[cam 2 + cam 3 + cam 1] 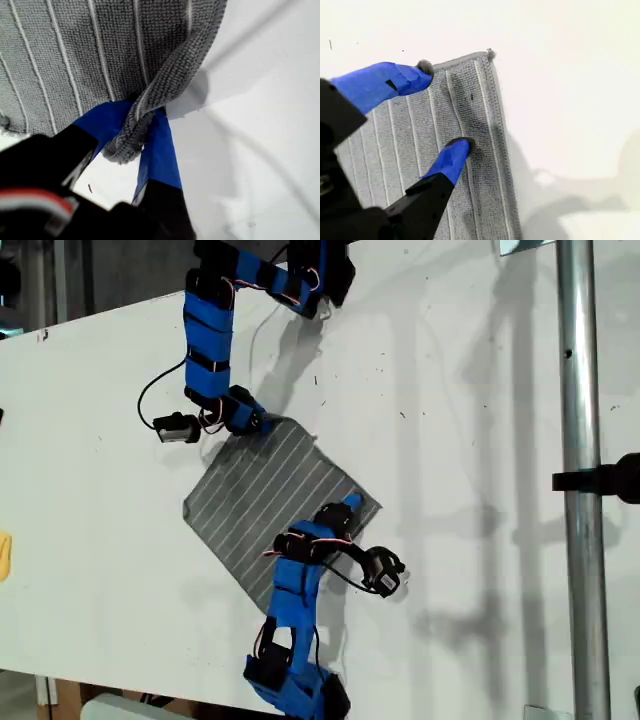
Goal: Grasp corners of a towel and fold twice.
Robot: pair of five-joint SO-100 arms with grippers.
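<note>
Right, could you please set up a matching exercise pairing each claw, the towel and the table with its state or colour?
1. my first claw
2. my second claw
3. the towel
4. the table

A. grey with white stripes
B. plain white
C. shut on a bunched corner of cloth
D. open over flat cloth near a corner

Pairs: 1-C, 2-D, 3-A, 4-B

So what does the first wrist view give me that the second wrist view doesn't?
Only the first wrist view shows a towel corner bunched and pinched between my first gripper's blue fingers, lifted off the white table. Only the second wrist view shows my second gripper open, one finger on flat cloth, the other at the edge, near another corner lying flat. Both show the grey white-striped towel.
</note>
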